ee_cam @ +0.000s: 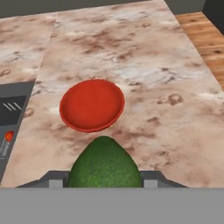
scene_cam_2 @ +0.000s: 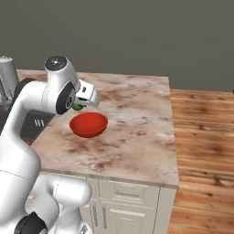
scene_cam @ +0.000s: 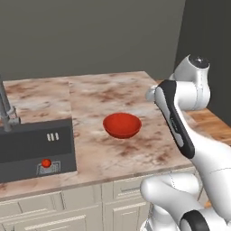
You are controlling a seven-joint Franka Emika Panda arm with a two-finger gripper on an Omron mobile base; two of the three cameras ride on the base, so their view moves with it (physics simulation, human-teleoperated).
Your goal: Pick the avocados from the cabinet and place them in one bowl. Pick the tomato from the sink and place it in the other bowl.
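Observation:
My gripper (ee_cam: 104, 178) is shut on a dark green avocado (ee_cam: 105, 162), which hangs above the marble counter just short of the red bowl (ee_cam: 92, 104). From the right base view the avocado (scene_cam_2: 77, 107) peeks out under the hand (scene_cam_2: 86, 98), above and slightly left of the red bowl (scene_cam_2: 88, 124). The red bowl (scene_cam: 122, 125) stands empty near the counter's middle. A small red tomato (scene_cam: 46, 163) lies on the drain of the dark sink (scene_cam: 31, 144), left of the bowl; the tomato (ee_cam: 8, 136) is also at the hand view's left edge. The cabinet and the other bowl are out of view.
A grey faucet (scene_cam: 6, 110) stands behind the sink at the far left. The counter (scene_cam_2: 137, 128) ends on the right above a wooden floor (scene_cam_2: 201, 137). Cream drawers (scene_cam: 81, 207) run under the front edge.

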